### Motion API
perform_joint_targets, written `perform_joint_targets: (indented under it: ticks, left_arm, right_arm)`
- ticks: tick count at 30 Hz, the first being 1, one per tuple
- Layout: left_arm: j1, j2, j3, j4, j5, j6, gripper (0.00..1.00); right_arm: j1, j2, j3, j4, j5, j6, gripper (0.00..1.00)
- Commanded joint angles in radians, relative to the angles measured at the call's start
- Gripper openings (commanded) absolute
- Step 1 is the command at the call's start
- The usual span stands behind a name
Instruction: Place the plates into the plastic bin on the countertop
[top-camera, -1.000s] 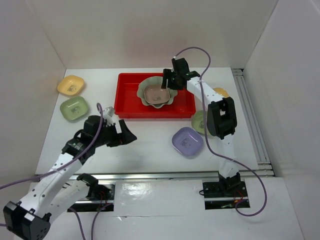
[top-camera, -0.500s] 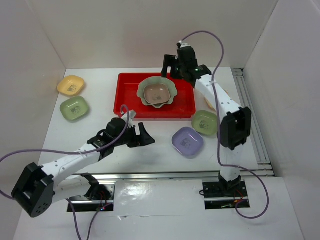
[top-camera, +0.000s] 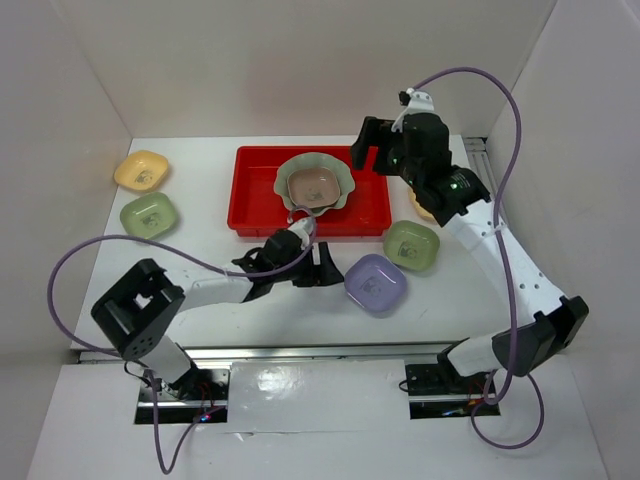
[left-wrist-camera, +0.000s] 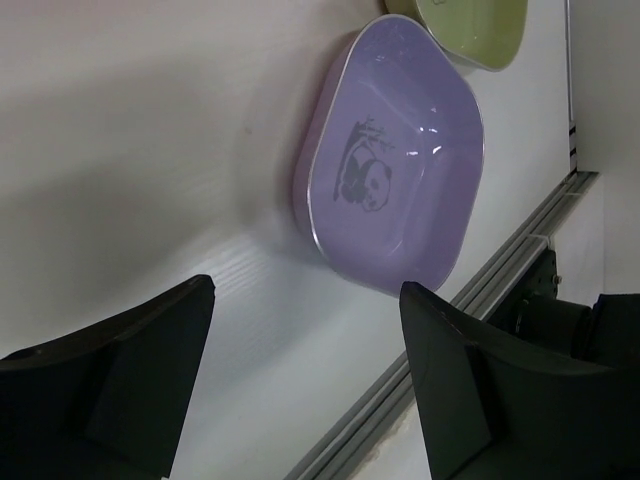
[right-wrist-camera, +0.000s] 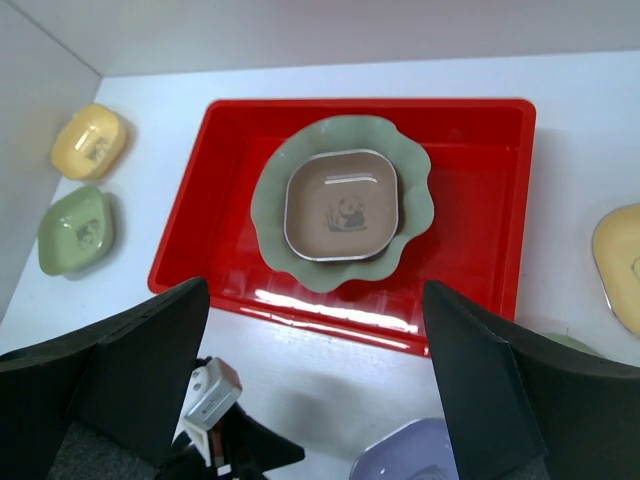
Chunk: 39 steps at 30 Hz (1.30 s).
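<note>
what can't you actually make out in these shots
Yellow dish on the right: top view, mostly hidden behind the right arm; right wrist view, cut by the right edge.
Green dish: left wrist view, cut by the top edge.
Lavender dish: right wrist view, cut by the bottom edge.

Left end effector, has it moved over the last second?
Yes. The left end effector went right, from below the bin's left end to below its middle, beside the lavender dish.

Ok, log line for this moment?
left gripper: open, facing lavender dish | right gripper: open, raised near red bin | in bin: pinkish-beige dish inside scalloped green dish
</note>
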Motion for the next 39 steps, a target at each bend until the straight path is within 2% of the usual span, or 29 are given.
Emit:
perform_joint_targets:
  ticks: [1,6,12,15,16,19,20,23,27,29,33,39]
  left_arm:
    - [-0.027,0.074,0.072,0.083,-0.025,0.013,0.87]
    - [-0.062,0.203,0.169,0.063,-0.039,0.013,0.83]
    - [-0.093,0.269,0.238,-0.012,-0.144,0.023,0.60]
    - [-0.111,0.278,0.252,-0.041,-0.178,0.050,0.56]
    - [-0.111,0.278,0.270,-0.053,-0.192,0.059,0.51]
    - [-0.122,0.296,0.309,-0.119,-0.226,0.071,0.26]
    - [-0.122,0.312,0.320,-0.138,-0.240,0.082,0.21]
    - [-0.131,0.333,0.332,-0.187,-0.272,0.082,0.19]
    - [-0.131,0.344,0.367,-0.253,-0.293,0.091,0.00]
    - [-0.140,0.344,0.367,-0.288,-0.304,0.102,0.00]
    - [-0.165,0.238,0.356,-0.363,-0.341,0.128,0.00]
    - [-0.183,0.007,0.335,-0.484,-0.329,0.151,0.00]
  right_arm:
    - [0.010,-0.008,-0.032,-0.003,0.026,-0.009,0.94]
    - [0.028,-0.040,-0.067,0.007,0.026,-0.009,0.94]
    - [0.038,-0.074,-0.113,0.026,0.026,-0.009,0.94]
    - [0.038,-0.083,-0.113,0.026,0.026,-0.009,0.94]
    - [0.038,-0.092,-0.113,0.026,0.026,-0.009,0.94]
    - [0.038,-0.101,-0.113,0.026,0.026,-0.009,0.94]
    - [0.038,-0.101,-0.113,0.026,0.026,-0.009,0.94]
    - [0.038,-0.121,-0.113,0.026,0.037,-0.009,0.94]
    - [0.038,-0.130,-0.113,0.026,0.037,-0.009,0.94]
    - [0.038,-0.130,-0.113,0.026,0.037,-0.009,0.94]
    - [0.029,-0.140,-0.113,0.016,0.037,-0.019,0.94]
    - [0.028,-0.184,-0.104,0.016,0.037,-0.010,0.94]
